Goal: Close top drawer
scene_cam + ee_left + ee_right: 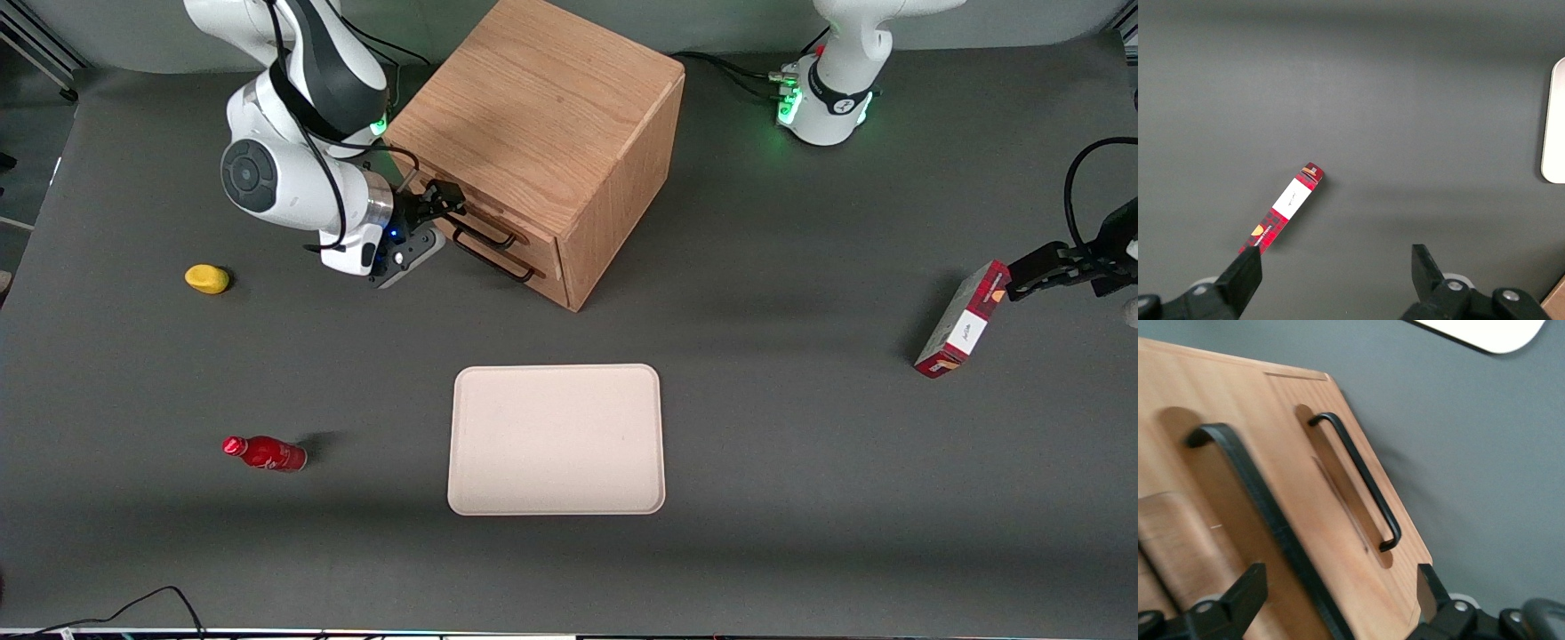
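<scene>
Gripper: the right arm's gripper (442, 206) hangs directly in front of the cabinet's drawer fronts, level with the upper handle; its jaws stand wide apart, holding nothing, with the black fingers (1245, 593) straddling the upper handle in the wrist view.
Top drawer: the top drawer (480, 213), light oak with a flat front, sits in the cabinet (551, 133) toward the working arm's end of the table; its front appears nearly flush with the cabinet face.
Top handle: a thin black bar (1265, 513) runs between the spread fingers, apparently untouched by either.
Lower drawer: a matching front (1358, 487) with its own black handle (493, 258) sits just beneath.
Tray: a pale rectangular tray (556, 439) lies nearer the front camera than the cabinet.
Yellow object: a small yellow lump (207, 278) rests near the working arm.
Bottle: a red bottle (265, 452) lies on its side, nearer the camera than the yellow lump.
Carton: a red-and-white carton (963, 319) stands toward the parked arm's end.
</scene>
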Action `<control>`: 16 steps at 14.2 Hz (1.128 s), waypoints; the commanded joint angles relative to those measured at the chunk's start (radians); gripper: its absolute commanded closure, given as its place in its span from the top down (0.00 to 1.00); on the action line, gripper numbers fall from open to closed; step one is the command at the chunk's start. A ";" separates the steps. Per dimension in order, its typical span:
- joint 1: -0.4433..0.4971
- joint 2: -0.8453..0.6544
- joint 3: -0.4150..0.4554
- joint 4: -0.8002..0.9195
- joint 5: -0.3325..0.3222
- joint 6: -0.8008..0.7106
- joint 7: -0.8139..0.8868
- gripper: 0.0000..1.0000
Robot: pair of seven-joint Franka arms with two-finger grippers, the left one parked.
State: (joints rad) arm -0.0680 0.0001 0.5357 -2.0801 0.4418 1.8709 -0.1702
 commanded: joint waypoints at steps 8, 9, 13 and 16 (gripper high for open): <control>-0.012 -0.067 -0.032 0.555 -0.284 -0.453 0.240 1.00; -0.012 -0.092 -0.033 0.587 -0.307 -0.476 0.368 1.00; -0.012 -0.147 -0.152 0.666 -0.421 -0.573 0.546 1.00; -0.012 -0.190 -0.307 0.629 -0.457 -0.593 0.534 1.00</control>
State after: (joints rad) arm -0.0872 -0.1683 0.3101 -1.4311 0.0067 1.3075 0.3462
